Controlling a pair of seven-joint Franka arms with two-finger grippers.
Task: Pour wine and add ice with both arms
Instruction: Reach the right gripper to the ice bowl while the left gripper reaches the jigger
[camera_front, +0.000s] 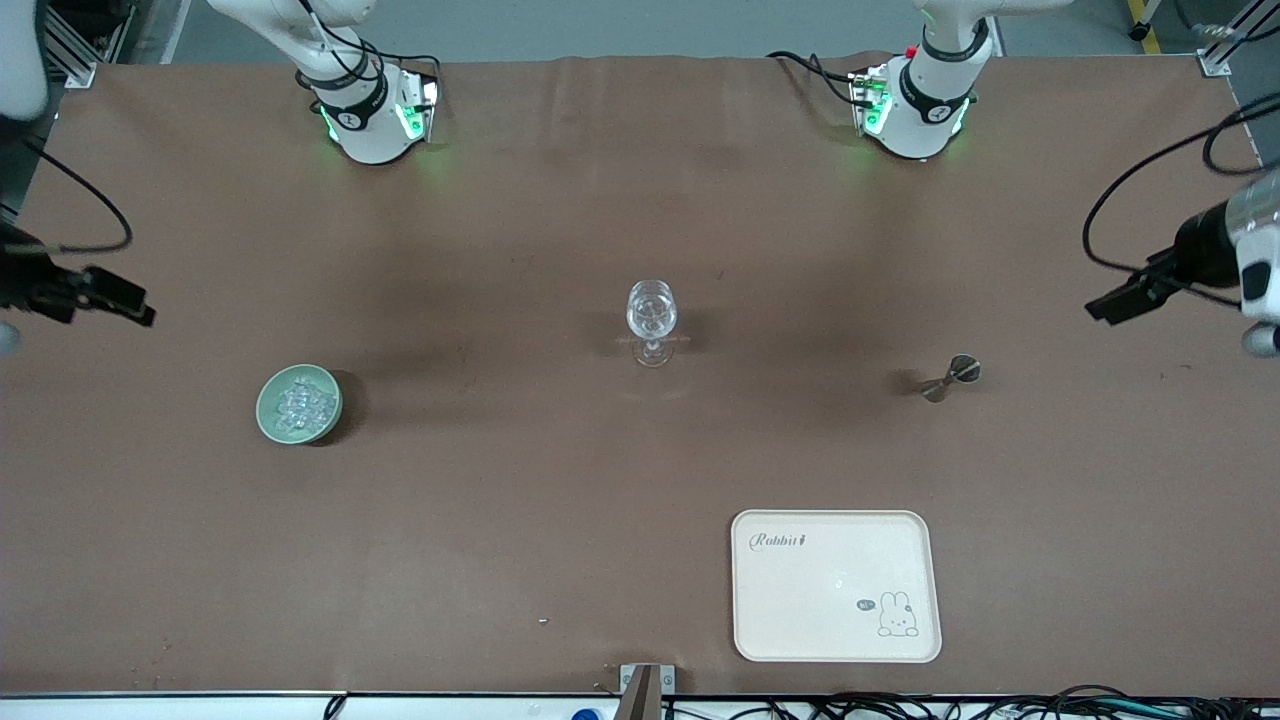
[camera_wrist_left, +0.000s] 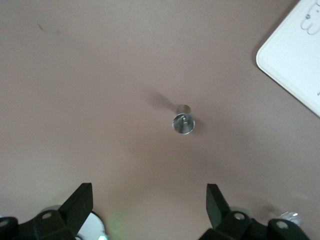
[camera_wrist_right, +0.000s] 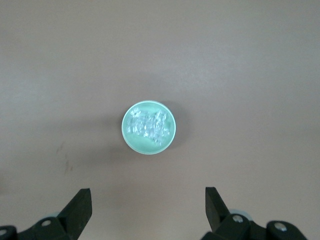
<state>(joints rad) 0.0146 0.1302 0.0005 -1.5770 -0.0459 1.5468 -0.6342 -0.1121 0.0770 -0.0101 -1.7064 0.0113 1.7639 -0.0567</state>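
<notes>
Ice (camera_front: 303, 402) lies as small clear cubes in a pale green bowl (camera_front: 266, 412) toward the right arm's end of the table. In the right wrist view the ice (camera_wrist_right: 148, 125) and the bowl (camera_wrist_right: 128, 138) show below my open, empty right gripper (camera_wrist_right: 148, 202). That right gripper (camera_front: 140, 310) hangs high over the table's edge near the bowl. A clear stemmed glass (camera_front: 651, 320) stands at mid-table. My left gripper (camera_front: 1100, 308), open and empty (camera_wrist_left: 149, 200), hangs high over the table near a small metal jigger (camera_front: 950, 378) (camera_wrist_left: 183, 122). Wine is out of view.
A cream tray (camera_front: 830, 600) with a rabbit drawing lies nearer the front camera than the jigger; its corner (camera_wrist_left: 295, 60) shows in the left wrist view. Brown cloth covers the table. Cables run beside both arm bases.
</notes>
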